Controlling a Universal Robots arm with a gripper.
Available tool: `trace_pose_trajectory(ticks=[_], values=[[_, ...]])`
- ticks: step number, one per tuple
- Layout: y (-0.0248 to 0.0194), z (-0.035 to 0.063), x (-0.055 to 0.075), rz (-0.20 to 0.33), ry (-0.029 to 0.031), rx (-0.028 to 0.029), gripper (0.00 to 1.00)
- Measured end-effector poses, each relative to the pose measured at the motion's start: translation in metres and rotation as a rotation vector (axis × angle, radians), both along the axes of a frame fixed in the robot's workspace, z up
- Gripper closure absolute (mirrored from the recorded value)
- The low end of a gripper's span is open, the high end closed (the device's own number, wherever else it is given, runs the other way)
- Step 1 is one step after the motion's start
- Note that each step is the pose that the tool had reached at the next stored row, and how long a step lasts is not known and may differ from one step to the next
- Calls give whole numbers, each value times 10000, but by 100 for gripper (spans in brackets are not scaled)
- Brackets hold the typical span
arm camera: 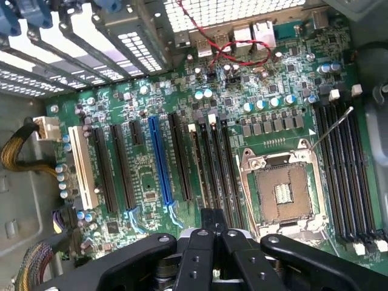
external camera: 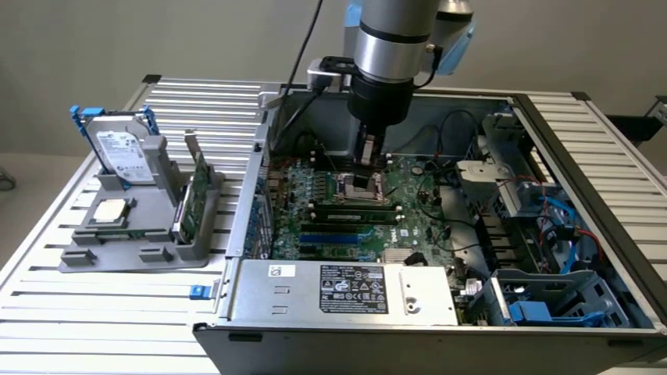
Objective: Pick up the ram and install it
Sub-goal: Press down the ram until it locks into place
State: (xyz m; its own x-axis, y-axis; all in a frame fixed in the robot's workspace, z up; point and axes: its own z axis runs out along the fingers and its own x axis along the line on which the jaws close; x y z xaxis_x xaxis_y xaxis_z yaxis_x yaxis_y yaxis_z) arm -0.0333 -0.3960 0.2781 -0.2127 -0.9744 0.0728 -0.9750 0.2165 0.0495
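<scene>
Black claw (external camera: 368, 162), fingers closed and holding nothing, hangs inside open computer case above the socket. Long thin green ram stick (external camera: 351, 208) seated flat-edge in motherboard slot just below claw.

The ram (external camera: 354, 210) is a long, narrow, thin green stick with a row of small dark chips along its face. In the exterior view it stands on its long edge in one of the parallel memory slots (external camera: 349, 220) on the motherboard (external camera: 417, 223), inside the open computer case (external camera: 344, 293). It lies level, just beside the square processor socket (external camera: 365, 186) on the side nearer the camera, its length running across the board from the exterior view's left to the exterior view's right.
</scene>
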Motion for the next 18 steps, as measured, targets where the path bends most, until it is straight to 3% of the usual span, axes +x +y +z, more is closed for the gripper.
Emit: trace_pose_trajectory(ticks=[5,12,18], values=[[0,-10,0,-715,-5,36,89],[0,-39,0,-1501,-9,318,89],[0,-51,1,-2093,-84,386,89]])
